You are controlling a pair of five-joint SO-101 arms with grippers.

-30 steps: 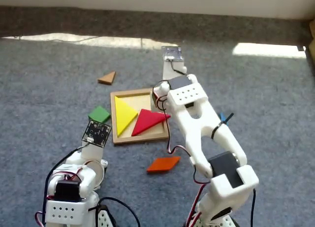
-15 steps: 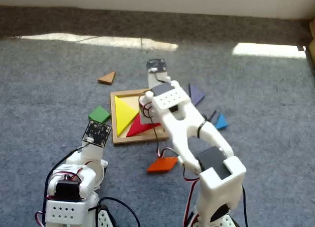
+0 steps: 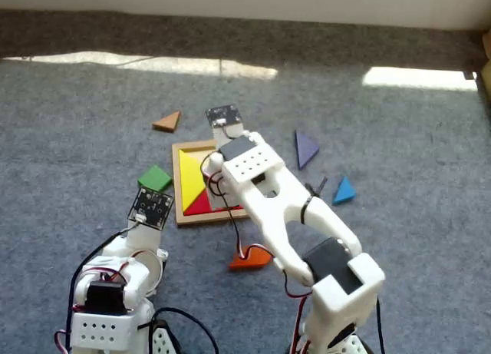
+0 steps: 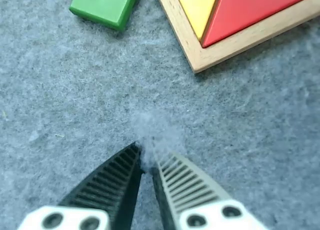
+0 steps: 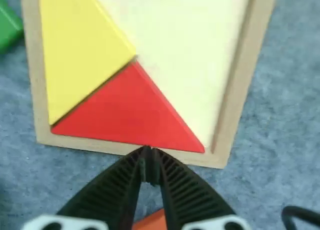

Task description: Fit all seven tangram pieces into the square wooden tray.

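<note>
The square wooden tray (image 3: 184, 150) lies mid-table with a yellow triangle (image 3: 190, 179) and a red triangle (image 3: 199, 205) flat inside, edge to edge. In the right wrist view the red triangle (image 5: 127, 115) fills the tray's near side beside the yellow triangle (image 5: 80, 55). My right gripper (image 5: 148, 157) is shut and empty, its tips over the tray's rim (image 5: 245, 75). My left gripper (image 4: 146, 159) is shut just above bare carpet, short of the tray's corner (image 4: 240, 40) and the green square (image 4: 105, 5).
Loose on the carpet are a green square (image 3: 154, 177) left of the tray, a brown triangle (image 3: 167, 122) beyond it, a purple triangle (image 3: 305, 148) and a blue triangle (image 3: 343, 190) to the right. An orange parallelogram (image 3: 249, 259) lies partly under the right arm (image 3: 276, 200).
The right arm swung left across the tray, and the red triangle slid from overhanging the right rim to lying against the yellow one. The purple triangle came into sight.
</note>
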